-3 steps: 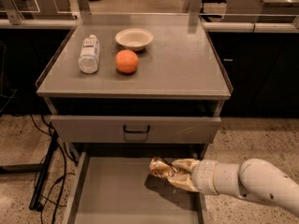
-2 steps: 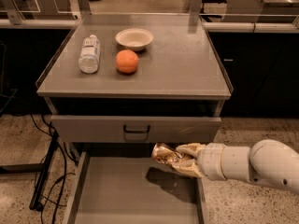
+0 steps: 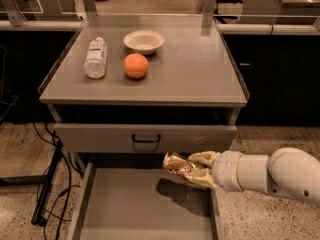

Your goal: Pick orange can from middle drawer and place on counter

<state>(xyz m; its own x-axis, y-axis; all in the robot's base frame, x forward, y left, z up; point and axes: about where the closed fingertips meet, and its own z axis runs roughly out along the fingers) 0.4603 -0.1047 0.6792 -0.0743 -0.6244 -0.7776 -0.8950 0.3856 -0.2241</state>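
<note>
Gold and brown foil, crumpled and shiny, marks the orange can (image 3: pixel 174 162). It hangs in the air above the right part of the open middle drawer (image 3: pixel 125 216), just below the closed drawer front (image 3: pixel 100 136) with its black handle (image 3: pixel 146 142). The can touches neither the drawer floor nor the walls. A dark shadow (image 3: pixel 176 190) on the grey floor beneath it suggests it is lifted clear.

The gripper (image 3: pixel 194 167) reaches in from the right on a thick white arm (image 3: pixel 270 175), roughly level, and its two pale fingers (image 3: pixel 202 157) are closed around the right end of the can, one above and one below. The left end sticks out free towards the left. Holding it by one end this way probably keeps the fingers away from the drawer's right wall and leaves the free end to lead the way out.

The counter (image 3: pixel 200 69) lies farther and higher, past the drawer front. Its left half holds a water bottle (image 3: pixel 96 58) lying on its side, a small pale bowl (image 3: pixel 144 41) at the far middle, and a round orange fruit (image 3: pixel 136 65) just near of the bowl. The right half looks like the natural spot to set the can down. Judging by this, the pick is done and the lift is under way. The placing is not yet done, and the can must clear the overhanging counter edge on the way up.
</note>
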